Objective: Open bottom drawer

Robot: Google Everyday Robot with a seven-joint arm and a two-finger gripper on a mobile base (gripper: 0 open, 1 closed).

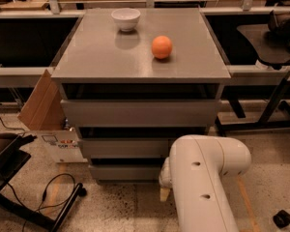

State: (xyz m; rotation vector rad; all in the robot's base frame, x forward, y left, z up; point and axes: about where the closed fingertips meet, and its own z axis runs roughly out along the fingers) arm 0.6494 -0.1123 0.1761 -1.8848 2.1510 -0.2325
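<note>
The bottom drawer [125, 172] is the lowest grey flat front of the grey cabinet [140, 64], just above the floor, and its front sits about in line with the cabinet. My white arm [203, 182] fills the lower right and reaches down in front of the drawer's right end. My gripper [164, 191] is low at that right end, close to the floor, and the arm hides most of it. I cannot tell whether it touches the drawer front.
Above the bottom drawer are the middle drawer front [125, 148] and the top drawer front [140, 112]. A white bowl [125, 19] and an orange [161, 47] sit on the cabinet top. A cardboard box [46, 115] and a black stand with cable [34, 197] are at the left, and a black table frame [275, 100] is at the right.
</note>
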